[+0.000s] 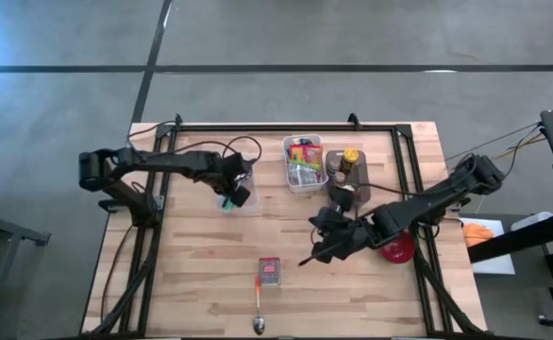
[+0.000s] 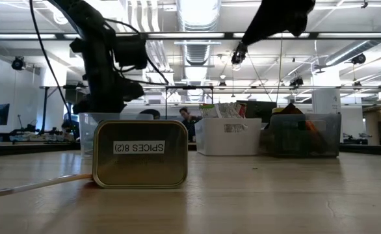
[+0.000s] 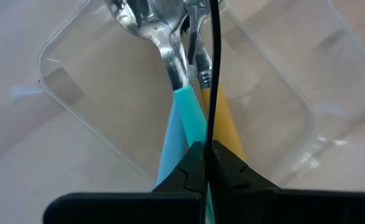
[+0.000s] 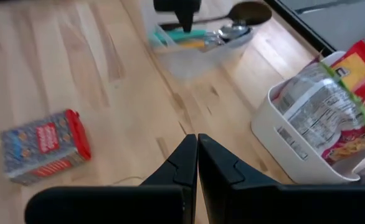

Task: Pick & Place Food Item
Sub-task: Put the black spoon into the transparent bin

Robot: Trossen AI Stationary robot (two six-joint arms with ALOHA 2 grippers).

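From above, the left gripper point(image 1: 234, 194) is hanging over a clear tub point(image 1: 238, 201) at the left-centre of the table point(image 1: 201, 274). The left wrist view is showing most clearly what is inside: spoons, one with a teal handle point(image 3: 185, 121) and one with a yellow handle point(image 3: 223, 121). The fingers point(image 3: 229, 171) are closed together there, and I cannot tell if they are pinching a handle or only standing above them.

The right gripper point(image 1: 316, 253) is sitting over the middle of the table, near a red plate point(image 1: 396, 247). In the right wrist view its fingers point(image 4: 217, 163) are pressed together with nothing between them.

The spice tin point(image 1: 270, 272) is lying on the wood near the front edge, apart from both grippers, with a spoon point(image 1: 259, 307) just beside it. The low view is showing the tin's end with the label "SPICES", which the top view is not giving. A white bin point(image 1: 305, 165) with food packets is standing at the back, and jars point(image 1: 350, 162) are beside it. The right wrist view is showing the packets point(image 4: 322, 109) more clearly.
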